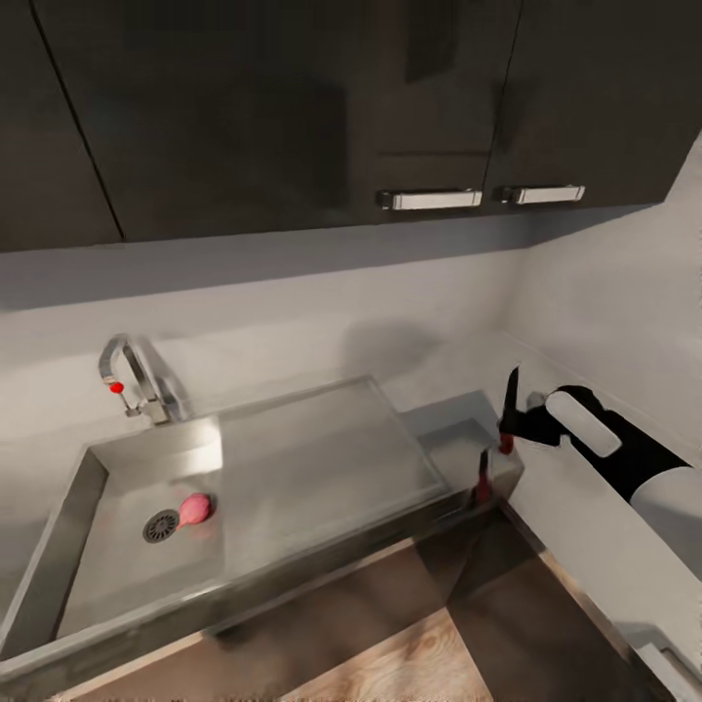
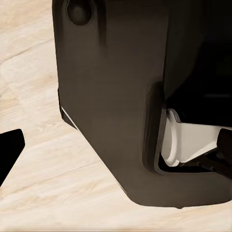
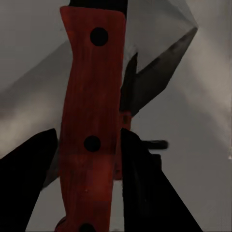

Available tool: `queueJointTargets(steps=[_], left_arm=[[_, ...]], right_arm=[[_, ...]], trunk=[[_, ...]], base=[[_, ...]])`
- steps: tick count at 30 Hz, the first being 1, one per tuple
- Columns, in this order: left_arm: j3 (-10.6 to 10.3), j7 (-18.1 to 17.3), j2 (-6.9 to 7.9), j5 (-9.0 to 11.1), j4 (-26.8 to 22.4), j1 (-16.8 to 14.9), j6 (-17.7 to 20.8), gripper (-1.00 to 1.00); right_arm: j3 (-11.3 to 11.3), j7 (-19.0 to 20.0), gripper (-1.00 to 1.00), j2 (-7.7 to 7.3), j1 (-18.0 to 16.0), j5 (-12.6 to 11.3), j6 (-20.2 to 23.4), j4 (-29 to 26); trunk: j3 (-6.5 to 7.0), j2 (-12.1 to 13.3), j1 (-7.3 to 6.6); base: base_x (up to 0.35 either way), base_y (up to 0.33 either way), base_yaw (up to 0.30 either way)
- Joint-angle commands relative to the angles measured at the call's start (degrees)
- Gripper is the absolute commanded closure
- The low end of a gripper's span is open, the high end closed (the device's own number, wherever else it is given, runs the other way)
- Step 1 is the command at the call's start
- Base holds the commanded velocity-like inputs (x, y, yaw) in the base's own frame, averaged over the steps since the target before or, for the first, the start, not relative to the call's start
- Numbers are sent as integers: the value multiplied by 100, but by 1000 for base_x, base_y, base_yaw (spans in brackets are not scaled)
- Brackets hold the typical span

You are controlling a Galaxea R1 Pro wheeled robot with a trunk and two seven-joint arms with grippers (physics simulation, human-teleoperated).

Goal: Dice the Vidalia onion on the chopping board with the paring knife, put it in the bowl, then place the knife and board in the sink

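**Vidalia onion in the sink, paring knife in the right gripper**

The Vidalia onion (image 1: 195, 508), pinkish in this render, lies on the floor of the sink (image 1: 322, 458), just beside the round drain (image 1: 161, 526) and touching its edge. The sink is a long steel basin with a flat drainboard running toward the right, set into the grey countertop (image 1: 585, 536). Dark wall cabinets (image 1: 292, 107) hang above it, and the chrome tap (image 1: 136, 375) with its red dot stands at the basin's back left corner.

The right gripper (image 1: 522, 426) hovers over the countertop just beyond the sink's right end. Its fingers (image 3: 145, 183) are clamped on the reddish handle of the paring knife (image 3: 92, 121), whose dark blade points upward in the head view.

The left wrist view shows pale wooden floor (image 2: 34, 63) and the robot's dark body (image 2: 116, 96); whether the left fingers are open or closed cannot be told.
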Motion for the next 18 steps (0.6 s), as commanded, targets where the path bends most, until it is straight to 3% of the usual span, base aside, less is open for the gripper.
queueJointTargets(steps=[1, 4, 5, 8, 10, 11, 18], left_arm=[[4, 3, -1, 4, -2, -3, -15, -100], [5, 3, -1, 5, -2, -2, -16, -100], [4, 3, -1, 4, -2, 0, -19, -100], [4, 3, -1, 3, -2, -2, -23, -100], [5, 3, 1, 3, -4, -2, -28, -100], [6, 3, 6, 4, -8, -2, -32, -100], [0, -2, 30, 1, -11, 1, -35, -100]], right_arm=[[63, -56, 100, -8, -8, -11, -171, -89], [414, -51, 100, -29, -8, 162, -728, -207], [732, -33, 100, -49, -8, 277, -1205, -247], [1170, 83, 100, -75, -8, 464, -1766, -285], [1412, 222, 100, -97, -8, 688, -2032, -418], [1521, 331, 100, -131, -8, 936, -2161, -823], [1626, 383, 100, -244, -8, 1477, -2217, -2127]], trunk=[[-12, -10, 3], [-12, -10, 3], [-12, -10, 3], [-12, -10, 3], [-12, -10, 3], [-12, -10, 3], [-12, -10, 3]], base=[[-88, 40, 0], [-32, 15, 0], [-9, 4, 0], [-5, 2, 0], [-2, 1, 0], [0, 0, 0], [0, 0, 0]])
